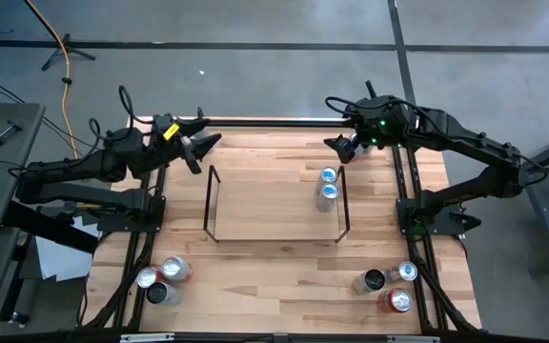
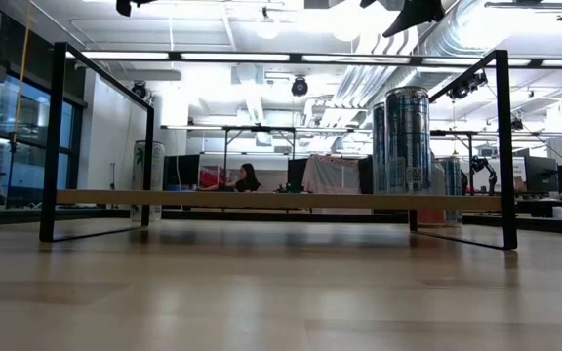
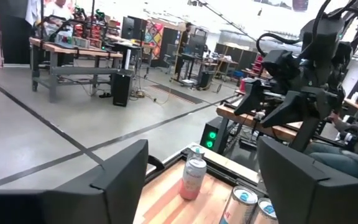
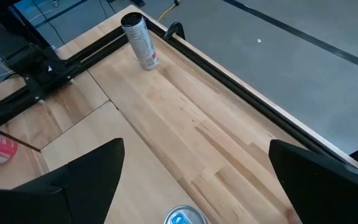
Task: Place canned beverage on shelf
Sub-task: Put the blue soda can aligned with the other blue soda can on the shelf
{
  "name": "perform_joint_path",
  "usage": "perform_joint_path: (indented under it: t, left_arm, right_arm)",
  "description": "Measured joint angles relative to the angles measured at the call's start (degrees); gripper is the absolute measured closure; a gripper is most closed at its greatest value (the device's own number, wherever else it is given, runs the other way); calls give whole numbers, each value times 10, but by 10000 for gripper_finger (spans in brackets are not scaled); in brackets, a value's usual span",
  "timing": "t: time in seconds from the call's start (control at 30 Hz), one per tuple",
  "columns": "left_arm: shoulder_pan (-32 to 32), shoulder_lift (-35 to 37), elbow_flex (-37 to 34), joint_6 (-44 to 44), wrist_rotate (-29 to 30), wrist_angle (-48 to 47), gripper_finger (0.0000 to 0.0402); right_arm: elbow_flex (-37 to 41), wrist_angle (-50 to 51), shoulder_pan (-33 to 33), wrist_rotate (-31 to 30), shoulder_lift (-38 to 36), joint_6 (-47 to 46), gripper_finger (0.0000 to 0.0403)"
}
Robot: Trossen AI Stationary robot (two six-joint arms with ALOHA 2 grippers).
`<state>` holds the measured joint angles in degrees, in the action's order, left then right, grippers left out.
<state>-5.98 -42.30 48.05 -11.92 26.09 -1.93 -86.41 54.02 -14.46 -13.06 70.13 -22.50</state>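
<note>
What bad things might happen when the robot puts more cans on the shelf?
Two cans already stand close together at one end of the shelf. The right claw, open just beyond them, might bump them over when it brings another. Most cans left on the table sit in tight bunches, so grabbing one could topple its neighbours. The left claw, also open, waits past the other end.

Light-wood shelf (image 1: 270,205) with black wire frames holds two blue-topped silver cans (image 1: 328,186).
</note>
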Motion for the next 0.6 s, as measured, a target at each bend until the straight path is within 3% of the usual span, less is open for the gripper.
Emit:
perform_joint_path:
  t: [0.2,0.47,0.6]
  left_arm:
    - [0,0,0,0,0,0,129]
    - [0,0,0,0,0,0,128]
    - [0,0,0,0,-1,0,128]
  right_arm:
    - [0,7,0,4,0,-13,16]
    - [0,66,0,77,0,-81,16]
    - [0,118,0,153,0,-136,16]
